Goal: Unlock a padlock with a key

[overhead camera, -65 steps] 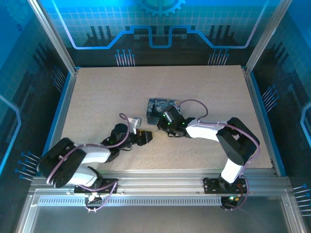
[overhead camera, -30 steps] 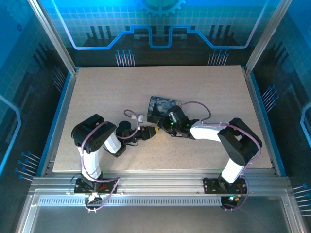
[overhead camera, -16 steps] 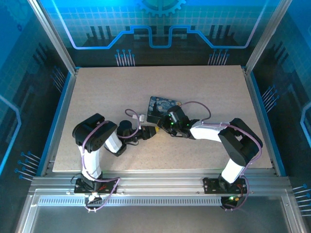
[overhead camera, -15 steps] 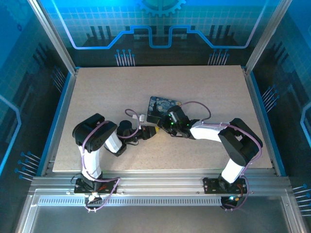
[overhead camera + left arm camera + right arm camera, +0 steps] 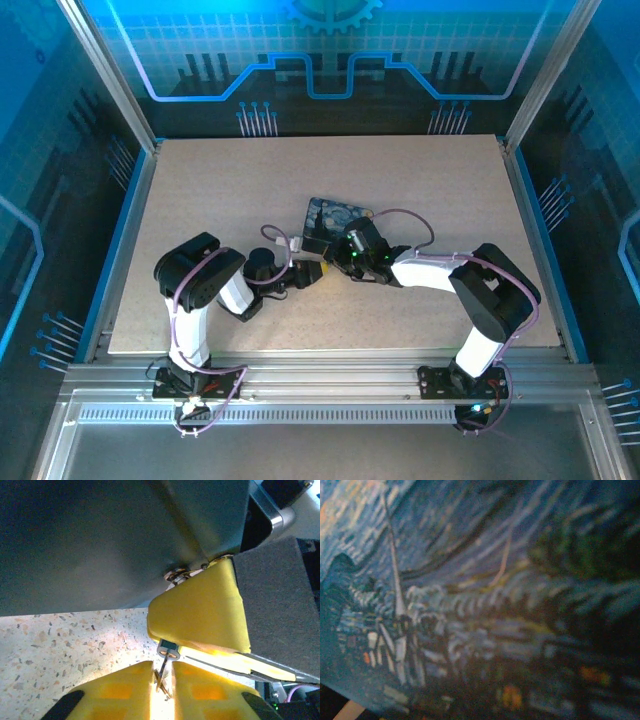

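- Left end effector (image 5: 162,681): two yellow pads (image 5: 120,687) drawn in to a slit and still closing around the key. It sits low over the speckled counter (image 5: 420,180), a little left of centre.
- Key (image 5: 162,674): a thin dark metal sliver, upright in the slit. Its upper end meets a small grey metal oval just above the pads.
- Padlock (image 5: 168,651): tiny. Only that grey oval end shows, at the tips of the right fingers. Its brass body cannot be told apart from the yellow pads around it. It is held off the counter, between the two end effectors and just in front of the box.
- Right end effector (image 5: 330,266): narrow, its yellow fingers (image 5: 200,610) closed on the padlock and pointing left, tip to tip with the left one.
- Left arm (image 5: 200,285): elbow folded high over its base, forearm lying low and reaching right.
- Right arm (image 5: 480,295): elbow raised at the right, white forearm stretched left and level, a purple cable looping over it.
- Box (image 5: 322,214): flat, printed with a blue swirling night sky. It lies just behind the right wrist and appears close up and blurred in the right wrist view.
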You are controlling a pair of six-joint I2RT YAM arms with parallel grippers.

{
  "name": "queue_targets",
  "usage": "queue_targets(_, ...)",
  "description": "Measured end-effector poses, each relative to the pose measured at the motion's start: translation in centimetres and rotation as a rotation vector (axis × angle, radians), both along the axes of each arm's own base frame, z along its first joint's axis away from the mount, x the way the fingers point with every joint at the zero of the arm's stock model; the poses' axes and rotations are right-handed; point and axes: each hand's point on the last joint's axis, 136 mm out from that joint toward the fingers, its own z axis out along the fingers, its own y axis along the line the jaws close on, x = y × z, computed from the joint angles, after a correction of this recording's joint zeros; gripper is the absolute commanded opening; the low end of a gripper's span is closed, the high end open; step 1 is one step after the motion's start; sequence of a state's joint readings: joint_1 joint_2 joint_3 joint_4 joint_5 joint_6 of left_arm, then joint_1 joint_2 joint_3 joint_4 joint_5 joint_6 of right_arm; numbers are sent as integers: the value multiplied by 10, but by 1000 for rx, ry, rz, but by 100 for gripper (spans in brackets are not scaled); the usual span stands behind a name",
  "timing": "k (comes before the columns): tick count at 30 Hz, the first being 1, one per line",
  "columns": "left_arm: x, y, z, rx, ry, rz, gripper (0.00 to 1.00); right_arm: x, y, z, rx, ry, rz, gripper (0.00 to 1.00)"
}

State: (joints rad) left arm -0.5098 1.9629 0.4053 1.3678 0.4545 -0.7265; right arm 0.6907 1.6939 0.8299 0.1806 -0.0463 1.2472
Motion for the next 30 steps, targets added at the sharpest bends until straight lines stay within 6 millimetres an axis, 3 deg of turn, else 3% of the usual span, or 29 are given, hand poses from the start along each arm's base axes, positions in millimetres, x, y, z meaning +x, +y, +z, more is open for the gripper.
queue_targets(5,0,0,0,10,-17,-4,0,0,-2,-1,1,6,-5,0)
queue_targets(14,-11,-5,0,91,-142,-4,0,-9,-7,1,-17,41,0,0)
queue_targets(30,-23,-11,-4,451,-423,108,0,-21,-11,-4,-68,84,19,0)
